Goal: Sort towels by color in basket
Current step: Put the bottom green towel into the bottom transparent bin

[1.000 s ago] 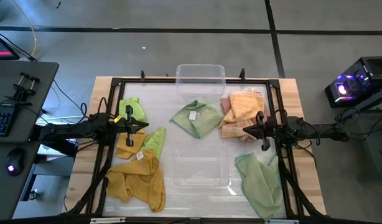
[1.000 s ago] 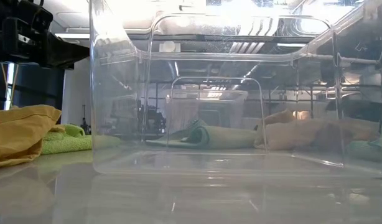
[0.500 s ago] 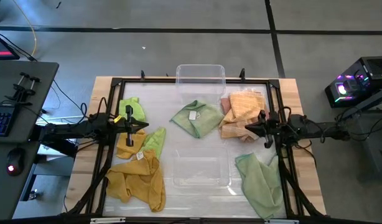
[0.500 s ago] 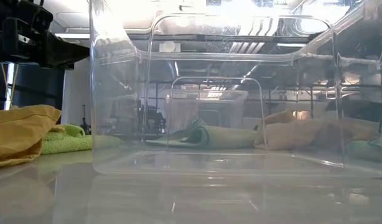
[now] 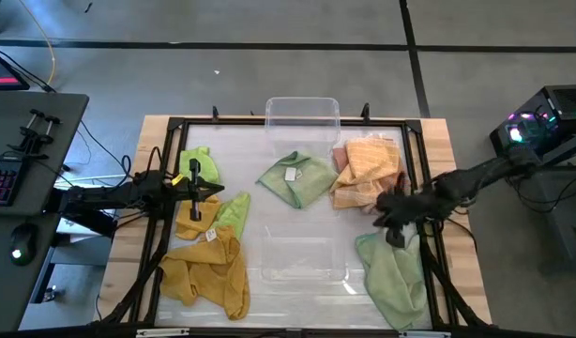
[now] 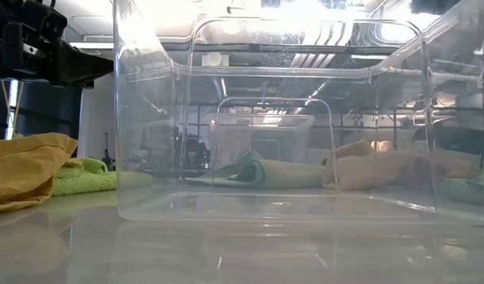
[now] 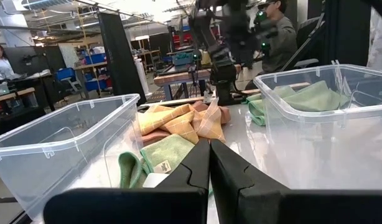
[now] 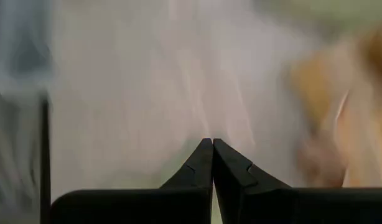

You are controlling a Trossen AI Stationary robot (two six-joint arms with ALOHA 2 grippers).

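Note:
Several towels lie flat on the table. A light green one with a white tag [image 5: 295, 180] sits mid-table, and a peach-orange pile [image 5: 366, 172] lies to its right. A green one [image 5: 391, 272] is at the near right. Mustard ones [image 5: 209, 268] and small green ones [image 5: 196, 162] lie on the left. My left gripper [image 5: 213, 191] is shut and hovers level above the left towels; its wrist view shows the fingers [image 7: 209, 149] closed together. My right gripper [image 5: 384, 208] is shut and hangs between the peach pile and the near-right green towel. In its blurred wrist view the gripper [image 8: 213, 149] shows bare table and peach cloth [image 8: 340, 118].
Two clear plastic bins stand on the table's centre line, one at the far edge [image 5: 302, 115] and one toward the near edge [image 5: 302, 255]. A black frame [image 5: 175, 127] borders the table. The near bin [image 6: 289, 118] fills the low view. People [image 7: 278, 25] are in the room beyond.
My right arm has lifted and swung, so it now slants in from the far right. Its gripper has tipped downward and shifted a little toward the near edge, off the peach pile's edge, and has stayed shut. No towel has moved.

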